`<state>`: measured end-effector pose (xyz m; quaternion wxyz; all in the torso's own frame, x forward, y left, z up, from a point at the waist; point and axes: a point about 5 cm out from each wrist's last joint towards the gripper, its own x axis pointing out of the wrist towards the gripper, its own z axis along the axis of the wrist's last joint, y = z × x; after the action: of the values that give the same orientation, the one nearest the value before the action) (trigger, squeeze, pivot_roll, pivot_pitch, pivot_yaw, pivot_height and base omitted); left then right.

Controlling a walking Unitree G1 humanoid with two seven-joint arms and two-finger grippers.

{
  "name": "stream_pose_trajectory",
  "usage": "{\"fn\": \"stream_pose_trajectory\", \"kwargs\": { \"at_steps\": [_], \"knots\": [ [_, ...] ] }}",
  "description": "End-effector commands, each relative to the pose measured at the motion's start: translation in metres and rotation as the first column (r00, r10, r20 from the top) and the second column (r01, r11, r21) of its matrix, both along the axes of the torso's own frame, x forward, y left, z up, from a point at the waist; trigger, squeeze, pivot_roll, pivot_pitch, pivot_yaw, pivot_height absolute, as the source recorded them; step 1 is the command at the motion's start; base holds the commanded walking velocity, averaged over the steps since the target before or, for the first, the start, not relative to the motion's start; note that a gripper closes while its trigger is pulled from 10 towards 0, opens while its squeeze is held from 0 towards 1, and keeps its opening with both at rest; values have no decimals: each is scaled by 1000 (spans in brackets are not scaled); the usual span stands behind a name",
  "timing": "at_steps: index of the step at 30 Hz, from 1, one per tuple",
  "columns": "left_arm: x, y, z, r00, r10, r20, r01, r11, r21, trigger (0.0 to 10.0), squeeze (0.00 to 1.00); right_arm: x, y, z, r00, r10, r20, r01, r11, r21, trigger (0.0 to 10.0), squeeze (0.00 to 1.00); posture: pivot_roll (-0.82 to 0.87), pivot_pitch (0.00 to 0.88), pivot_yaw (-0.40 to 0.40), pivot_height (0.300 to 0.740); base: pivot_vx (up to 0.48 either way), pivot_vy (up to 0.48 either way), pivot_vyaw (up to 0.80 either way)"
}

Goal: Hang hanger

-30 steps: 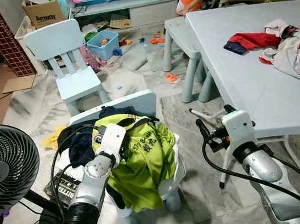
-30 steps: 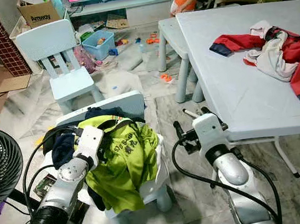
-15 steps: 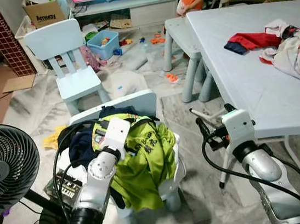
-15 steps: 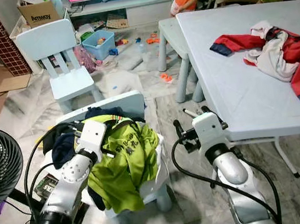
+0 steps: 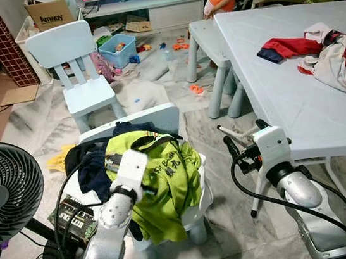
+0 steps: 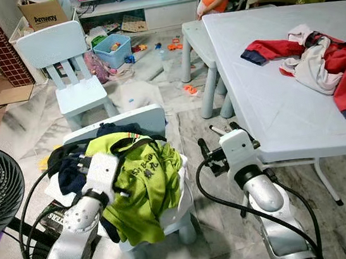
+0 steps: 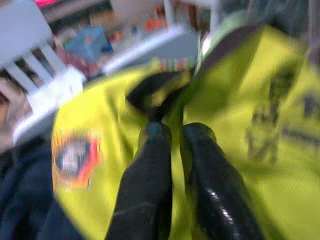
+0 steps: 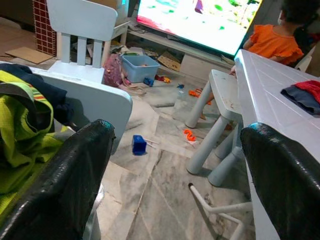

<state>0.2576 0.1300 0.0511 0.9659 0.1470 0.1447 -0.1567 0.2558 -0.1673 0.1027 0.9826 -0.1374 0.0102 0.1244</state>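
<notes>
Two claws showed: the left claw point(image 7: 170, 135), fingers nearly closed with nothing clearly gripped, pressed over the yellow-green shirt point(image 5: 164, 182) heaped on the small chair point(image 5: 159, 120); the right claw point(image 8: 175, 170) hung wide open, empty, beside the desk point(image 5: 297, 106) edge. I could not make out a hanger.

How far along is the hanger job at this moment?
Early stage. Nothing is hung. The left gripper, fingers nearly closed, sits at the dark collar of the yellow-green shirt piled on the small chair. The right gripper waits open beside the table. Lifting and hanging remain.
</notes>
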Motion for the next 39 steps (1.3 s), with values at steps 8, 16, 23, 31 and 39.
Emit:
{"fn": "stream_pose_trajectory", "kwargs": {
  "at_steps": [8, 16, 23, 31, 39],
  "knots": [
    [-7, -5, -10, 990, -126, -70, 133, 986, 103, 10000, 1000, 4, 3, -1, 1000, 13, 2, -13, 1000, -4, 10000, 0, -35, 0, -24, 740, 0, 0, 0],
    [9, -45, 9, 974, -225, 34, 226, 974, -23, 10000, 1000, 4, 3, 0, 1000, 16, 10, -16, 1000, -11, 10000, 0, -52, 0, -22, 740, 0, 0, 0],
    [25, -56, 14, 988, -152, 12, 152, 985, -87, 10000, 1000, 4, 4, 1, 1000, 17, 13, -17, 1000, -17, 10000, 0, -58, 0, -18, 740, 0, 0, 0],
    [31, -34, 3, 997, -8, -79, 0, 995, -103, 10000, 1000, 4, 4, 1, 1000, 15, 15, -15, 1000, -20, 10000, 0, -62, 0, -12, 740, 0, 0, 0],
    [34, -22, -7, 990, 12, -138, -22, 997, -73, 10000, 1000, 4, 6, -1, 1000, 19, 13, -19, 1000, -17, 10000, 0, -55, 0, -11, 740, 0, 0, 0]
  ]
}}
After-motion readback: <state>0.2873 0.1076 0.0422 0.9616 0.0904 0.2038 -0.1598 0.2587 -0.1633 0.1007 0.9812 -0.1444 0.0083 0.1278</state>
